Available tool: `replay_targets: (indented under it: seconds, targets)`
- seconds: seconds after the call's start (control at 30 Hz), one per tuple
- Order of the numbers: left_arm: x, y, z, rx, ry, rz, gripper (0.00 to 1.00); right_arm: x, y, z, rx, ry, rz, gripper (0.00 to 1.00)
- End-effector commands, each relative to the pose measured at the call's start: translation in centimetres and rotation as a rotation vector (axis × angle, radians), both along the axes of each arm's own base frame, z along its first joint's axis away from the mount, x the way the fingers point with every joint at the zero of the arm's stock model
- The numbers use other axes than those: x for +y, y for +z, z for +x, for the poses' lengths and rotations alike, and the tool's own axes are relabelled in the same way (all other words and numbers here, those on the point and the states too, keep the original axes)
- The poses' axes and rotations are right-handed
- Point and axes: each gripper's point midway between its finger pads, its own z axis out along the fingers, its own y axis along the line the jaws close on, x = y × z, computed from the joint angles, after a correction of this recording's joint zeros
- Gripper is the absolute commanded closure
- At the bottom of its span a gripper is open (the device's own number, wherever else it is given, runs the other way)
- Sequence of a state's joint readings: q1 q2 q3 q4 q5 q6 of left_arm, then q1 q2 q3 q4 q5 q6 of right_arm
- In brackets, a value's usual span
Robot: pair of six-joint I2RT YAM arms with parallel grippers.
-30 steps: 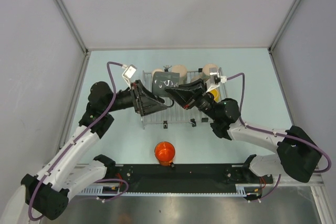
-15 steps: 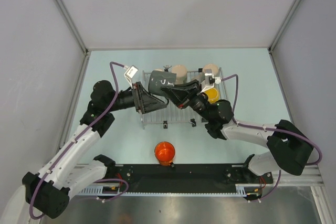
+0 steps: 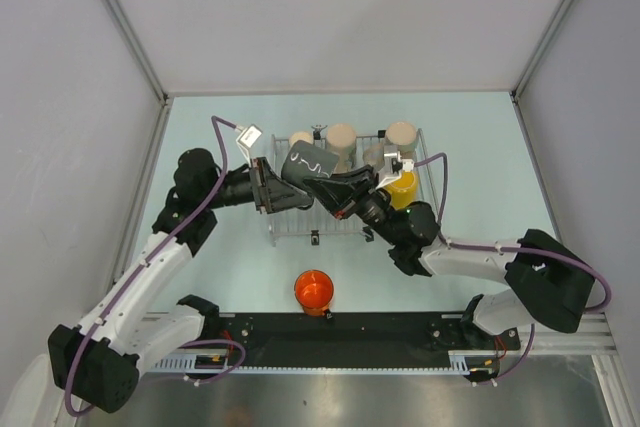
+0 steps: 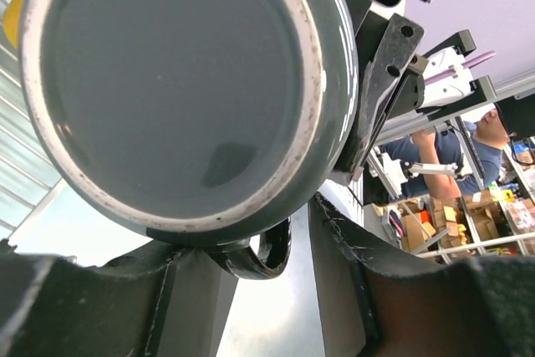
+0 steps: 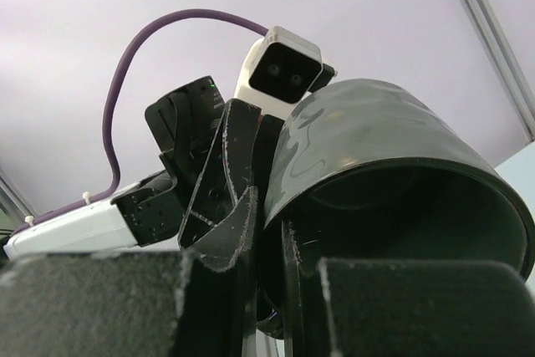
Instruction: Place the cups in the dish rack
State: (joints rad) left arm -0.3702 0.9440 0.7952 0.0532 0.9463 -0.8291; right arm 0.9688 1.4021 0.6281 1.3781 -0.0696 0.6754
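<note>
The dark grey-green mug (image 3: 308, 164) hangs tipped over between the two claws, above the dish rack (image 3: 290, 225). The right claw (image 5: 267, 282) is clamped on its wall at the rim. The left claw (image 4: 272, 290) faces its base with the jaws narrowed around the handle (image 4: 259, 261); we cannot tell whether they press on it. Beyond the claws, three cream mugs (image 3: 341, 135) stand at the rack's far edge. A yellow mug (image 3: 403, 187) sits just beside the right claw's wrist, and an orange mug (image 3: 313, 289) stands well apart, in front of both claws on the table (image 3: 220, 267).
</note>
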Motion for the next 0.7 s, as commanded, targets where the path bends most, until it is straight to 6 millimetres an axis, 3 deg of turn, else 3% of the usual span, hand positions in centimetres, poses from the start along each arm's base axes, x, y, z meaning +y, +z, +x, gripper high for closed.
replay_targets:
  seconds: [0.0,0.07,0.1,0.2,0.27,0.33,0.37,0.43,0.53,0.6,0.67]
  targets:
    - [0.8,6.7,2.2,-0.279,0.107,-0.081,0.54,1.6,0.5,-9.6,-0.132,0.344,0.052,1.0]
    - [0.8,6.8,2.3,-0.28,0.107,-0.084,0.62,1.9,0.2,-9.9,-0.131,0.354,0.045,1.0]
    - [0.8,6.8,2.2,-0.277,0.102,-0.083,0.75,2.1,0.0,-9.8,-0.126,0.356,0.04,1.0]
    - [0.7,6.9,2.0,-0.28,0.087,-0.08,0.94,2.3,0.3,-9.9,-0.13,0.372,0.045,1.0]
    - [0.7,7.0,1.8,-0.281,0.076,-0.082,0.94,2.5,0.6,-10.0,-0.131,0.382,0.051,1.0]
    - [0.7,7.4,1.6,-0.289,0.07,-0.086,0.9,2.9,0.3,-9.9,-0.123,0.391,0.045,1.0]
    - [0.7,7.5,1.5,-0.292,0.065,-0.088,0.82,3.0,0.5,-9.9,-0.125,0.397,0.05,1.0]
    - [0.7,7.6,1.3,-0.297,0.056,-0.089,0.75,3.2,0.3,-9.9,-0.118,0.403,0.047,1.0]
    - [0.6,7.5,1.1,-0.298,0.041,-0.087,0.72,3.6,0.3,-9.7,-0.111,0.41,0.049,1.0]
    - [0.5,7.4,1.1,-0.298,0.032,-0.085,0.49,3.9,0.3,-9.7,-0.112,0.415,0.049,1.0]
    - [0.5,7.5,1.0,-0.307,0.027,-0.084,0.39,4.2,0.2,-9.6,-0.107,0.421,0.045,1.0]
